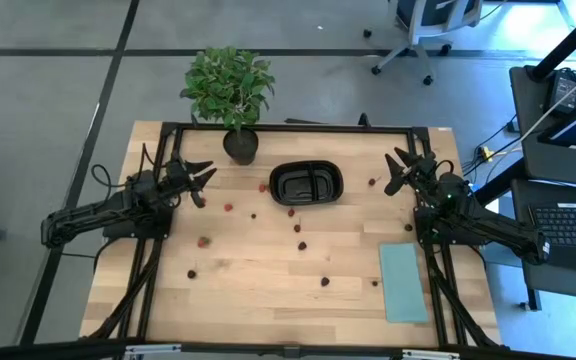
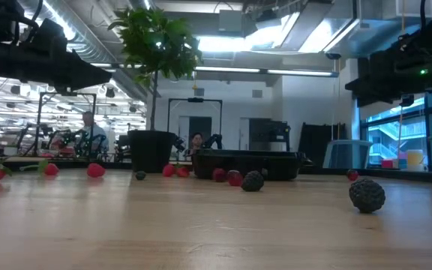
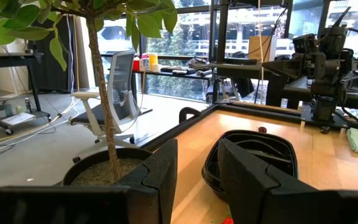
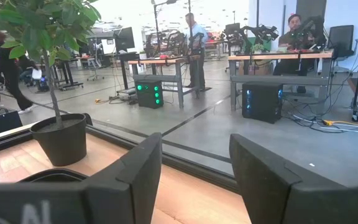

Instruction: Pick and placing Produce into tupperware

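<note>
Left gripper [image 1: 204,183] open, empty, beside pot [image 1: 240,146]. Right gripper [image 1: 400,172] open, empty, right of tray [image 1: 306,184]. Berries [image 1: 264,236] scattered on table [image 1: 248,290].

Wood table [image 1: 258,285] w/ tray [image 1: 306,184], scattered berries [image 1: 203,241], plant pot [image 1: 240,146], teal sheet [image 1: 404,282].

Roughly thirteen berries [image 1: 203,241], one black tray [image 1: 306,184], one plant [image 1: 228,88], one teal sheet [image 1: 402,281].

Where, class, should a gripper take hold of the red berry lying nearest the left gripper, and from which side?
Probably straight from above, one finger on each side of its middle. The red berry is small, round and lies alone on the table, so it offers no handle. The left gripper, open, is closest.
</note>
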Tool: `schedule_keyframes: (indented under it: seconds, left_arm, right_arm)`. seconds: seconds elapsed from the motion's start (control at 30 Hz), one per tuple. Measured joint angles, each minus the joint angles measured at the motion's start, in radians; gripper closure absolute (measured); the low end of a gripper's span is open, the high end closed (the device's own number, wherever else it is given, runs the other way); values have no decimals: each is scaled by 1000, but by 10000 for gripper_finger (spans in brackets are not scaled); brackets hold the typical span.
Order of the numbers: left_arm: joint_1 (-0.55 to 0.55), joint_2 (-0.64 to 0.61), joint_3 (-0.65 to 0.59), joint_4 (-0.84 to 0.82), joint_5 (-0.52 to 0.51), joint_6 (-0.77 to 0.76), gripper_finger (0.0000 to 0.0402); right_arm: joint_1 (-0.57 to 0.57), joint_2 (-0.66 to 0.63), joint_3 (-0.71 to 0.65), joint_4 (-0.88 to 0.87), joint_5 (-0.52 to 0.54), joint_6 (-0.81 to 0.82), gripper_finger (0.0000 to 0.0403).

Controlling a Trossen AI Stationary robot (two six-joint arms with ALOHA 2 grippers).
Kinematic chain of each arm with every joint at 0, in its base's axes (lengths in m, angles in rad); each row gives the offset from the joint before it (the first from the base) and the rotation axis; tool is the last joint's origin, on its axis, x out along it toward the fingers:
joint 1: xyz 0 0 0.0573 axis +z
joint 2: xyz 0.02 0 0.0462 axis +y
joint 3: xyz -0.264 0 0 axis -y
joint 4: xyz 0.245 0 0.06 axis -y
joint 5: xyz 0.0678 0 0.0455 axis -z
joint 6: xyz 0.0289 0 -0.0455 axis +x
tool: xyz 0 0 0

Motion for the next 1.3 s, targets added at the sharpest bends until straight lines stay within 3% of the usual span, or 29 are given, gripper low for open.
schedule_keyframes:
  seconds: [1.3]
  left_arm:
    - [0,0,0,0,0,0,292]
  right_arm:
    - [0,0,0,45,-1,63,212]
